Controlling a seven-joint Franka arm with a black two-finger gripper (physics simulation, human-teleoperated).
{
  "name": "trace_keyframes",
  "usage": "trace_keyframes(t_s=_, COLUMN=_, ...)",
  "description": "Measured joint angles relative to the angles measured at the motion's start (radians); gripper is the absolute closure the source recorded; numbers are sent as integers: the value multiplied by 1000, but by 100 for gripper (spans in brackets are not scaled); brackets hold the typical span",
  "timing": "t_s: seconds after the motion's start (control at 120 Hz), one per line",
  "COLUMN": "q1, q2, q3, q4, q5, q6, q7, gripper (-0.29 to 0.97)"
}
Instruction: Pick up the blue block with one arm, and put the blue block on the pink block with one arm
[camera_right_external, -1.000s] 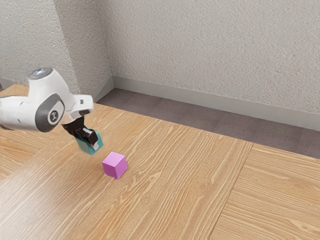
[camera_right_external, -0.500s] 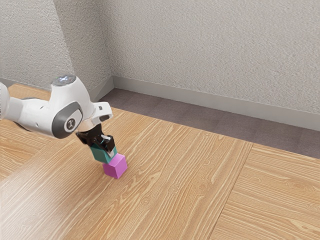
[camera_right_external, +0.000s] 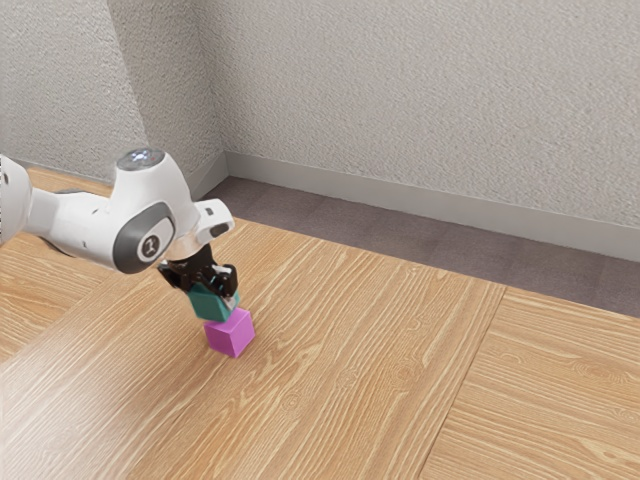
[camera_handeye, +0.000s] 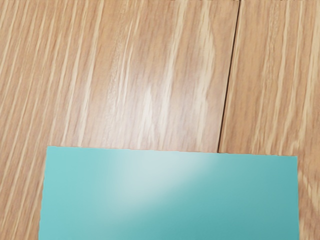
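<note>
The gripper (camera_right_external: 209, 289) has the blue block (camera_right_external: 212, 301) between its black fingers (camera_right_external: 229, 277), one on each of two opposite sides, closed on it and holding it. The block sits at the fingertips, its upper part tucked between them and its lower part sticking out below.

Directly under the fingers is the pink block (camera_right_external: 230, 333), resting on the wooden table (camera_right_external: 350, 350). The blue block's bottom edge meets the pink block's top face, or comes very close to it. I cannot tell whether it rests there with its weight on it. The blue block looks slightly tilted and sits a little toward the arm (camera_right_external: 110, 225) side of the pink one, not squarely over it.

The held block is really a teal, blue-green cube with plain faces. The pink block is a magenta cube of about the same size.

The exterior view gives the stack, the fingers and the white arm. The wrist view gives a flat teal face of the blue block (camera_handeye: 170, 195) just under the hand, with a soft highlight across it. Beyond it lies wood grain and a dark seam (camera_handeye: 227, 100) between two boards.
</note>
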Motion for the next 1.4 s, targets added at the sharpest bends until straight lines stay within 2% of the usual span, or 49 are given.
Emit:
trace_keyframes(t_s=0.383, q1=-1, q2=9, q3=-13, q4=6, q5=7, q6=-1, q7=-54, gripper=33)
trace_keyframes(t_s=0.567, q1=0, q2=7, q3=-17, q4=6, q5=80, q6=0, q7=-59, gripper=33)
trace_keyframes(t_s=0.808, q1=1, q2=4, q3=-35, q4=6, q5=96, q6=0, q7=-60, gripper=33)
trace_keyframes(t_s=1.058, q1=3, q2=-6, q3=-39, q4=5, q5=46, q6=-1, q7=-45, gripper=12)
trace_keyframes(t_s=1.2, q1=9, q2=-112, q3=-39, q4=6, q5=49, q6=-8, q7=-36, gripper=6)
trace_keyframes(t_s=1.25, q1=8, q2=-134, q3=-40, q4=71, q5=47, q6=-49, q7=-29, gripper=5)
trace_keyframes(t_s=1.308, q1=-5, q2=-142, q3=-37, q4=202, q5=44, q6=-147, q7=-20, gripper=4)
trace_keyframes(t_s=1.4, q1=-24, q2=-148, q3=-35, q4=314, q5=40, q6=-282, q7=-7, gripper=2)
